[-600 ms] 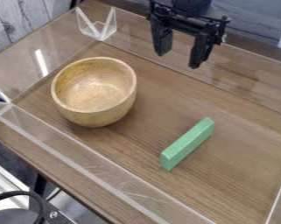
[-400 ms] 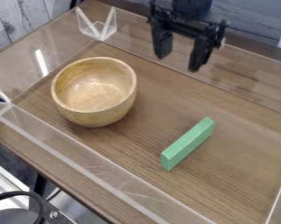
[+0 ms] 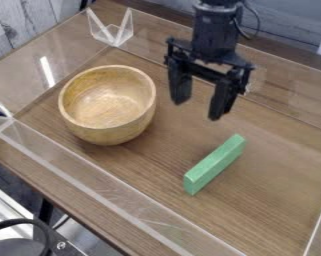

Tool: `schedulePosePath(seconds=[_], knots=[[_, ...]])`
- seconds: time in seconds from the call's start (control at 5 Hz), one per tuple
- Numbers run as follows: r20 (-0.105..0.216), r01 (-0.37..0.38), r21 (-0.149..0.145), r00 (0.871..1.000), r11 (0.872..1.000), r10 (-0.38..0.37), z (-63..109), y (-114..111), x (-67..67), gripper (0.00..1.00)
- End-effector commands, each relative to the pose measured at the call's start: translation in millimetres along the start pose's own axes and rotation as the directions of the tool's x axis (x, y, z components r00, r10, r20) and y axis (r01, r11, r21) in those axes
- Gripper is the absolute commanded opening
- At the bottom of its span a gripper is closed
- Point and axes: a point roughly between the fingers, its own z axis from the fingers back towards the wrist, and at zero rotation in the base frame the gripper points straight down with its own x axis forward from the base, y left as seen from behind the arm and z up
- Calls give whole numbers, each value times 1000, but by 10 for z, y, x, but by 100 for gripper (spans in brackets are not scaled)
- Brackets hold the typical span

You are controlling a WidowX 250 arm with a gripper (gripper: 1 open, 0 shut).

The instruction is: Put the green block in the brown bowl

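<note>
Open and empty, the pincer [image 3: 203, 96] hangs above centre frame while the green block [image 3: 214, 164] lies untouched on the table [image 3: 276, 120] at lower right, the brown bowl [image 3: 108, 103] at left holding nothing.

The wooden table [image 3: 276, 180] is fenced by low clear acrylic walls [image 3: 69, 175] along its left, near and far edges, so a gripper can enter only from above. The round tan wooden bowl [image 3: 108, 103] fills the left-centre, its rim open and unobstructed overhead. The long bright green block [image 3: 214, 163] lies diagonally toward the near right corner, with bare wood on every side of it and a clear strip between it and the bowl. The black two-fingered gripper [image 3: 203, 98], jaws spread wide, hangs over the middle between bowl and block, touching neither.
</note>
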Motion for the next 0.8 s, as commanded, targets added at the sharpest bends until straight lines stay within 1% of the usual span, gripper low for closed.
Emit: schedulePosePath(seconds=[0.0, 0.2, 0.4, 0.6], knots=[[50, -1, -40, 999, 999, 3, 103, -169, -54, 100], [82, 37, -20, 996, 999, -35, 7, -228, -14, 100], [116, 57, 4, 992, 998, -57, -92, -238, 36, 100], [194, -7, 19, 981, 1000, 3, -173, -234, -7, 100]])
